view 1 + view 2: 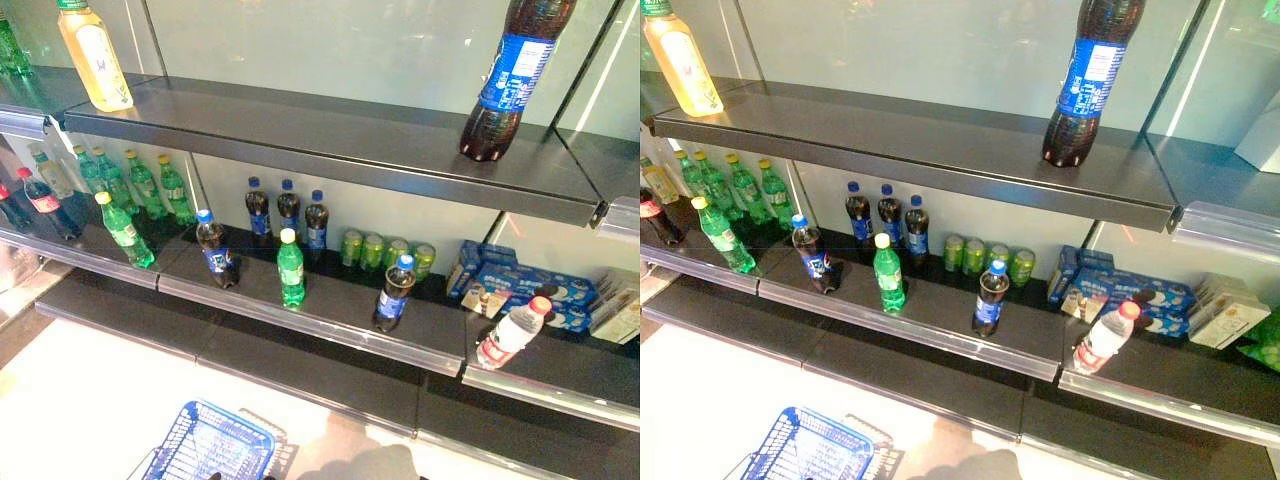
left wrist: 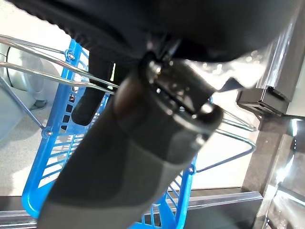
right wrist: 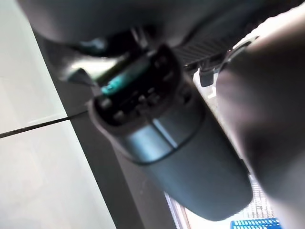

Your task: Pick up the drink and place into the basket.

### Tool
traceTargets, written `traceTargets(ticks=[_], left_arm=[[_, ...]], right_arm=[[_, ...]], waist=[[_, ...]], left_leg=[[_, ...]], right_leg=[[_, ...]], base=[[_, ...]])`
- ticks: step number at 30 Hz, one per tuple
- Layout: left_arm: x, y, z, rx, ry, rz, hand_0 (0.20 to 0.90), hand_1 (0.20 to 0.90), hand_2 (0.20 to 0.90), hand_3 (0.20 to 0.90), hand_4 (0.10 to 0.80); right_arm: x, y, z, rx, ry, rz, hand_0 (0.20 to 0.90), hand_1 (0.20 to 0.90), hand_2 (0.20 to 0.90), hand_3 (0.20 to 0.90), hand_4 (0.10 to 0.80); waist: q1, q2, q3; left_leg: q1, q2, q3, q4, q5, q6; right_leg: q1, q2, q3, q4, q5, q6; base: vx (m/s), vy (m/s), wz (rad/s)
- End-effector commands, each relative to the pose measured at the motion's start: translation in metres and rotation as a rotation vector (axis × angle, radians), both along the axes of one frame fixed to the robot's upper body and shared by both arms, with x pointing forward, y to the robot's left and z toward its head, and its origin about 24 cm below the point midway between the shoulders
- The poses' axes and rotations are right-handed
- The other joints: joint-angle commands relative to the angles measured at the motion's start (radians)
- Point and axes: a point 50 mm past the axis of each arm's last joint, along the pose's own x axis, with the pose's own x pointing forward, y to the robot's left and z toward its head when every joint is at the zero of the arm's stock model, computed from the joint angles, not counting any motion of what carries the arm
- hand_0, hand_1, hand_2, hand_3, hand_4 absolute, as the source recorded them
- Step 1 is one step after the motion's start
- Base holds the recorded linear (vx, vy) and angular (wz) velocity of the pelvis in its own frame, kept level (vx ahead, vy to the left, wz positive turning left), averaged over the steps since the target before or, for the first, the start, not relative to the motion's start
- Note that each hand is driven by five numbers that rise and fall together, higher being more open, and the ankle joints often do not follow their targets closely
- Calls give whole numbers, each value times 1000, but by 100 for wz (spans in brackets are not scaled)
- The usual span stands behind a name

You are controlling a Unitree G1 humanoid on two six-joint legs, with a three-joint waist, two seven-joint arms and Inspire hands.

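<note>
Drinks stand on a dark shelf unit. On the middle shelf's front edge are a green bottle (image 1: 290, 268), two dark cola bottles with blue caps (image 1: 393, 293) (image 1: 216, 250) and another green bottle (image 1: 124, 230). A large cola bottle (image 1: 510, 75) and a yellow drink (image 1: 93, 55) stand on the top shelf. The blue wire basket (image 1: 205, 440) hangs low in front of the shelves. My left hand (image 2: 143, 157) shows in the left wrist view, fingers curled over the basket's wire handle (image 2: 43, 45). My right hand (image 3: 190, 152) holds nothing, thumb straight, close to a shelf edge.
Rows of green bottles (image 1: 150, 185), three cola bottles (image 1: 288, 212) and green cans (image 1: 385, 252) fill the back of the middle shelf. Blue boxes (image 1: 515, 280) and a tilted water bottle (image 1: 512, 333) sit at the right. A bare lower shelf (image 1: 300, 360) juts out below.
</note>
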Motion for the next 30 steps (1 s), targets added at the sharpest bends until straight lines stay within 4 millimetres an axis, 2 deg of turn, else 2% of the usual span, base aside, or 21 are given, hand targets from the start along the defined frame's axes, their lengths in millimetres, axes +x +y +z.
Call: traceTargets(ticks=[1,16,22,27,30], left_arm=[[46,-14,1,-24,-129,-136,300,300,300,200,100],[47,-12,2,-10,-137,-128,300,300,300,200,100],[51,-14,2,-11,-139,-132,300,300,300,200,100],[56,-13,3,-8,-149,-143,300,300,300,200,100],[63,-12,5,0,-154,-162,300,300,300,200,100]], right_arm=[[15,-2,1,-12,-20,-23,900,900,900,900,800],[14,-2,1,-27,-13,-4,900,900,900,900,800],[21,-4,2,-113,-36,101,900,900,900,900,800],[41,1,8,-202,-138,308,900,900,900,900,800],[68,12,17,-211,-276,441,900,900,900,900,800]], waist=[[19,3,47],[25,0,46],[27,-1,49],[35,-5,57],[45,-12,65]], left_leg=[[94,11,27,5,-94,35],[90,9,19,5,-93,37],[89,8,15,5,-94,37],[86,8,7,5,-91,37],[83,6,-2,5,-89,36]], right_leg=[[-53,-50,-8,7,89,-11],[-53,-48,-10,7,88,-12],[-53,-48,-10,8,87,-12],[-54,-50,-13,11,87,-12],[-53,-51,-19,11,89,-10]], base=[[0,0,0],[0,0,0],[0,0,0],[0,0,0],[-11,-7,1]])
